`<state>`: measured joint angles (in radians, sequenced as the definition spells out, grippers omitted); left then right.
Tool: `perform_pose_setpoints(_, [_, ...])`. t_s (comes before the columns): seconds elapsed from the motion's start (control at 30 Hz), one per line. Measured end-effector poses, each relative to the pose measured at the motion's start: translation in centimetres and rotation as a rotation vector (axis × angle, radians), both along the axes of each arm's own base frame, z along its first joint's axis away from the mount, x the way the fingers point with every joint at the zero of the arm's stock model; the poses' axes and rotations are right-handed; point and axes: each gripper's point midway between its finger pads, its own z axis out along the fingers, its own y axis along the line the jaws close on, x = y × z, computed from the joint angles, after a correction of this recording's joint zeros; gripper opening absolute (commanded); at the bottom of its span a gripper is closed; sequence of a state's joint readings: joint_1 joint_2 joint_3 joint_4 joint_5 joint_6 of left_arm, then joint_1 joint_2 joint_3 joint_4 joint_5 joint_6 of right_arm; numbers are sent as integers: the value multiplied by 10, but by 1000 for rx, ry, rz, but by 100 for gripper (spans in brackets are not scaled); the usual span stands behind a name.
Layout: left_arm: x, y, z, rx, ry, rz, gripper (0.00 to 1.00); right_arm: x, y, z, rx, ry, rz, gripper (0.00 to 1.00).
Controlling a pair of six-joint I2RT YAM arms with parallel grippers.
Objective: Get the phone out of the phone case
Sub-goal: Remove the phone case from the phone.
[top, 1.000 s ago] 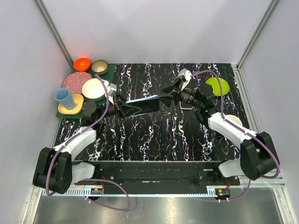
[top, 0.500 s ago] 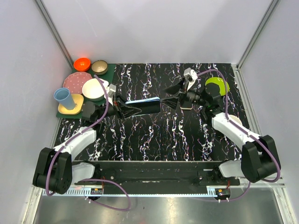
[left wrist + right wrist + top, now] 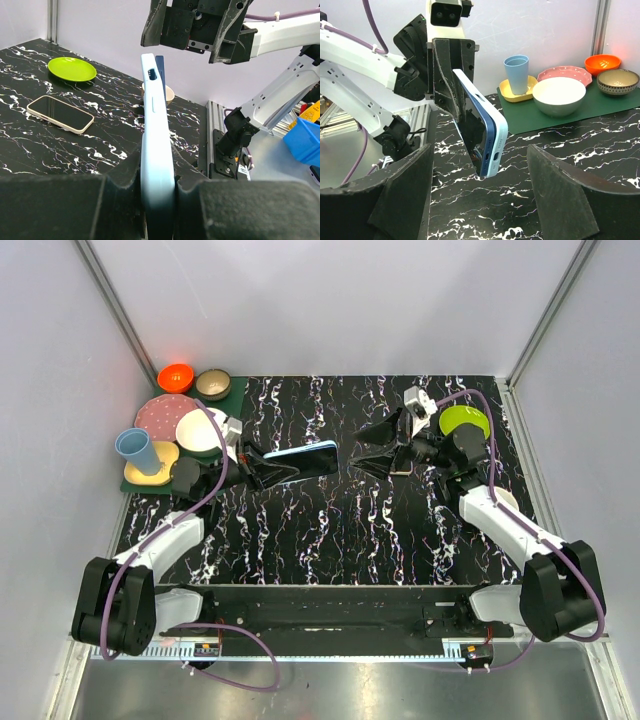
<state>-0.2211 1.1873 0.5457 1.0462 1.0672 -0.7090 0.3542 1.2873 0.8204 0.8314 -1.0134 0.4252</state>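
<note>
My left gripper (image 3: 262,470) is shut on a phone (image 3: 305,460) in a light-blue phone case (image 3: 300,451) and holds it on edge above the table. In the left wrist view the case (image 3: 156,130) runs away from my gripper (image 3: 159,200), and the phone's dark-blue edge (image 3: 161,67) shows beside its far end. My right gripper (image 3: 368,448) stands open just right of the phone's free end, not touching it. In the right wrist view the phone (image 3: 477,127) and case (image 3: 498,125) hang beyond my spread right gripper (image 3: 480,152).
A second phone in a beige case (image 3: 60,114) lies flat on the table under the right arm. A green plate (image 3: 465,423) sits at the back right. A green mat (image 3: 238,392) at the left carries a blue cup (image 3: 135,450), bowls and plates. A pale cup (image 3: 500,498) stands by the right arm.
My right gripper has opened wider and drawn back to the right, off the phone's end. My left gripper has held the cased phone nearly still.
</note>
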Motion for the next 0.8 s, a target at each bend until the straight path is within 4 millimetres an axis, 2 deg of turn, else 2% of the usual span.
perform_pose_setpoints(0.43, [1, 2, 1, -2, 4, 5, 0, -20, 1, -4, -17, -12, 106, 83])
perform_pose_setpoints(0.8, [-1, 2, 5, -15, -1, -2, 0, -21, 2, -12, -26, 1, 131, 83])
